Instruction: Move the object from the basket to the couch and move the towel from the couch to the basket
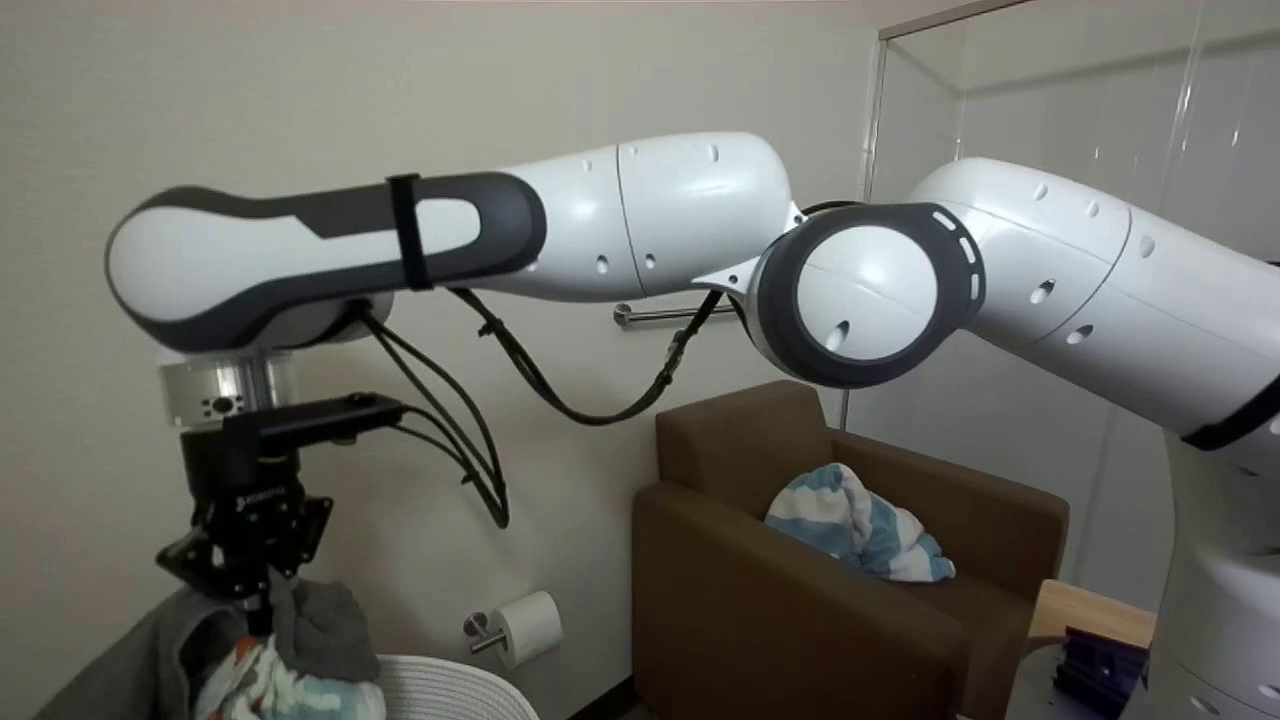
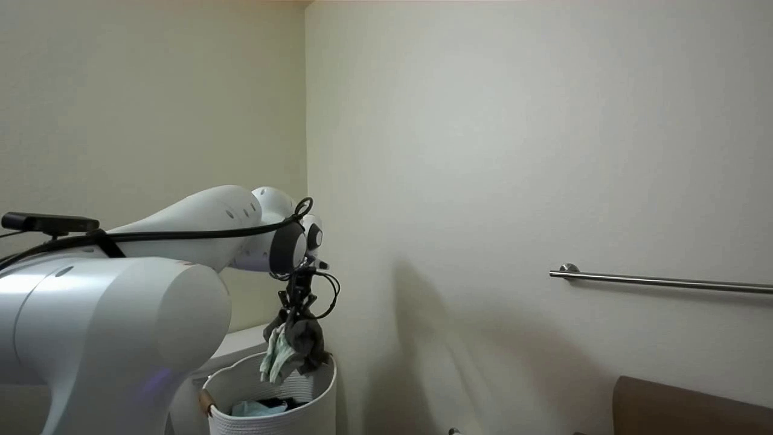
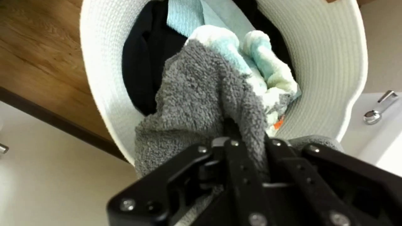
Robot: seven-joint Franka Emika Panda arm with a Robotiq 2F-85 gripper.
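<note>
- The gripper point(image 1: 258, 612), its jaws clamped on a gathered fold of the object point(image 3: 201, 91), whose grey and pale green cloth hangs below in loose lobes
- The object, over the mouth of the basket point(image 2: 320, 414); in an exterior view its pale end hangs apart from the blue fabric point(image 2: 259, 408) beneath, while its grey side overlaps the rim, contact there being impossible to tell
- Step in hand, by judgement: taking the object out of the basket, bound for the couch point(image 1: 780, 600)
- Lift: best made straight up until the lowest lobe clears the rim, then sideways; a sagging corner could hook the rim
- Carriage: a slow, even swing is called for, since limp cloth is likely to sway
- Placement: the towel point(image 1: 860, 525) lies bunched on the couch, so the object is best lowered beside it, leaving the towel free to grasp
- In an exterior view, the seat point(image 1: 985, 595) and towel appear together, but only a strip of the basket
- In an exterior view, the couch shrinks to a corner of its back point(image 2: 688, 408) and no towel shows, yet the basket's mouth is visible
- Wrist view, from above: dark fabric point(image 3: 141, 66) under the object and the fold running between the jaws; neither couch nor towel in sight
</note>
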